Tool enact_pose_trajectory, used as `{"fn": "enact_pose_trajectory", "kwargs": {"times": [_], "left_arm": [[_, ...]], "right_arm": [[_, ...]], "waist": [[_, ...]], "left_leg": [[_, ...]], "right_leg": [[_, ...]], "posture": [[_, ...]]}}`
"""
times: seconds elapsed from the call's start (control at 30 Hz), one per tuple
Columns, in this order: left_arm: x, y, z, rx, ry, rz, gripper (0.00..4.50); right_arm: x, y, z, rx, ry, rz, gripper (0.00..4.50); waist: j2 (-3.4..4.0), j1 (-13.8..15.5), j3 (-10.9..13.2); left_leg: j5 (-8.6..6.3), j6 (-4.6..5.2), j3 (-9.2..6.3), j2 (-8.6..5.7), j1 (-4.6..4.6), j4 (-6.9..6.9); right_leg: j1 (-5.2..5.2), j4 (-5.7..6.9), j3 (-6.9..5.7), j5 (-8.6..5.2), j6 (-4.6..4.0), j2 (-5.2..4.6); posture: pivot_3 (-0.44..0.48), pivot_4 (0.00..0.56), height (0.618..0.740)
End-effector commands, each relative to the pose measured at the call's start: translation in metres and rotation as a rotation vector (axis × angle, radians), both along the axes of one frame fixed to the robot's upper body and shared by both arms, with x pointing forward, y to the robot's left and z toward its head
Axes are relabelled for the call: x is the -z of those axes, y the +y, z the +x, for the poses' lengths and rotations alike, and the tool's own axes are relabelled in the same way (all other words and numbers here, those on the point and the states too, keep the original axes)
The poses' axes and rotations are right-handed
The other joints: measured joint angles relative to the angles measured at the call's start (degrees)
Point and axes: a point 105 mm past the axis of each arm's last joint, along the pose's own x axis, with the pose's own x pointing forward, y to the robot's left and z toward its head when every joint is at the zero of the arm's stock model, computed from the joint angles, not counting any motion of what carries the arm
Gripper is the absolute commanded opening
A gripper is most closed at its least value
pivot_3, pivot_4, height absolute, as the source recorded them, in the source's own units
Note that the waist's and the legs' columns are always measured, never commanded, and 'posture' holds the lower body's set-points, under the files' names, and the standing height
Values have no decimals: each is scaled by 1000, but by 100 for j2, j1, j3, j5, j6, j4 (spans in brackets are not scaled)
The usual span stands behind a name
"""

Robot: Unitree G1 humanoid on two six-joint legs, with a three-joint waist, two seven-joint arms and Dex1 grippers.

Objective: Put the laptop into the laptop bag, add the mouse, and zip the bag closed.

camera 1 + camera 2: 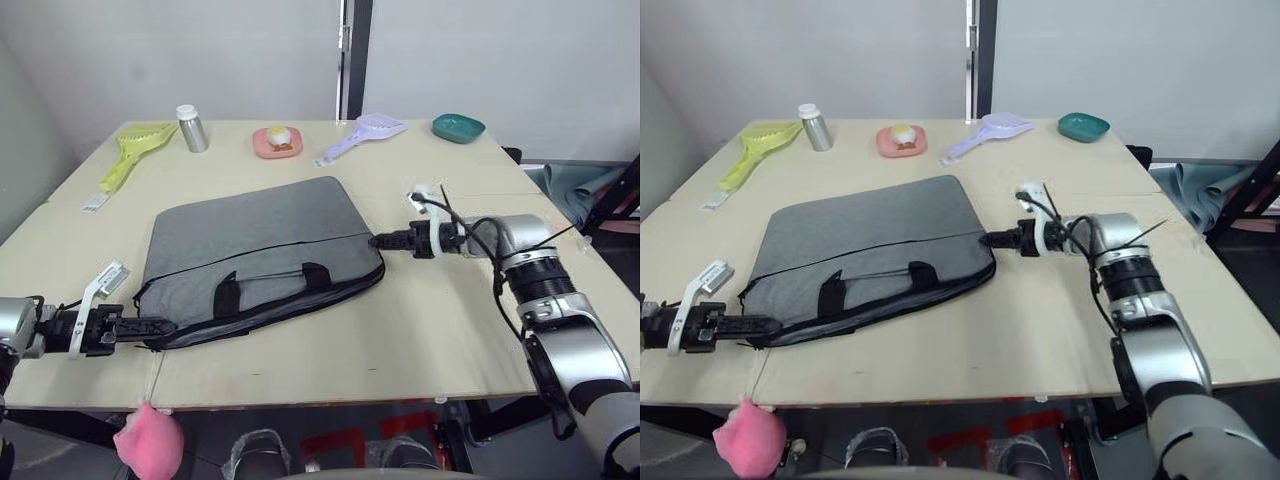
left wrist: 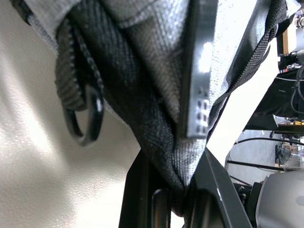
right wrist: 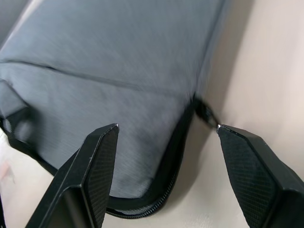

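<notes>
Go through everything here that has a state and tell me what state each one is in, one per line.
laptop bag: flat on the table, zipper partly open along the front edge
laptop: not in view
left hand: shut on the bag's near left corner
right hand: open at the bag's right end
metal bottle: upright, capped
pink plush toy: below the table's front edge

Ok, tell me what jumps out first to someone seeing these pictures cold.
The big grey laptop bag lies flat mid-table, with the two arms at opposite ends. The left gripper is shut on the bag's near corner at the table's front edge; the right gripper is open at its right edge by the zipper end. A pink plush toy sits below the front edge.
</notes>
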Motion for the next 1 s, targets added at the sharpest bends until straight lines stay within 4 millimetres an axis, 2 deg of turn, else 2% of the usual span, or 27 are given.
{"fn": "enact_pose_trajectory", "kwargs": {"times": [0.03, 0.2, 0.23, 0.27, 0.5, 0.53, 0.67, 0.8, 0.9, 1.0], "left_arm": [[-9, 3, 0, -2, -48, -23, 0], [-9, 3, -1, -5, -48, -24, 0], [-9, 2, -1, -5, -50, -25, 0], [-9, 2, 0, -6, -56, -24, 0], [-29, 2, 25, -54, -155, -28, 0], [-34, 1, 29, -56, -172, -30, 0], [-52, -7, 45, -72, -229, -54, 0], [-80, -15, 68, -109, -317, -108, 0], [-85, -12, 78, -148, -338, -115, 0], [-76, -7, 80, -166, -319, -77, 0]], "right_arm": [[7, 1, -2, -18, 8, -7, 3457], [10, 8, -4, -22, 36, 45, 3457], [7, 11, -6, -38, 29, 66, 2942], [4, 13, -8, -51, 20, 77, 2725], [-10, 13, -26, -119, -36, 113, 227], [-12, 12, -28, -120, -46, 113, 30], [-20, 8, -27, -92, -77, 114, 30], [-50, 1, -24, -82, -182, 120, 30], [-66, -1, -20, -75, -230, 125, 30], [-66, 1, -20, -87, -243, 100, 30]], "waist": [[0, 1, 0], [-1, -16, -1], [-1, -17, -1], [-1, -17, -1], [1, 64, 0], [1, 70, 0], [4, 127, 3], [8, 162, 8], [9, 132, 9], [10, 55, 10]], "left_leg": [[0, 0, -7, 0, -4, 1], [-1, -1, -19, 1, 1, 4], [-2, -1, -21, 2, 1, 4], [-1, -1, -22, 3, 0, 4], [0, 0, -41, 2, -17, 10], [0, 0, -48, 3, -26, 15], [1, -1, -77, 2, -54, 40], [2, -3, -84, 1, -61, 59], [3, -4, -87, 1, -64, 64], [4, -7, -87, 1, -66, 56]], "right_leg": [[-1, -1, -7, 0, 0, 0], [5, 8, -16, -1, -1, -2], [5, 9, -18, -1, -1, -2], [6, 9, -19, -1, -1, -1], [6, 5, -40, -1, -2, -2], [5, 5, -47, -1, -2, -3], [5, 7, -75, -1, -3, -8], [6, 16, -79, 1, -5, -12], [7, 15, -80, 2, -6, -12], [5, 8, -81, 1, -7, -10]], "posture": [[0, 150, 740], [0, 150, 740], [0, 150, 740], [0, 150, 740], [0, 150, 740], [0, 150, 740], [0, 150, 740], [0, 150, 740], [0, 150, 740], [0, 150, 740]]}}
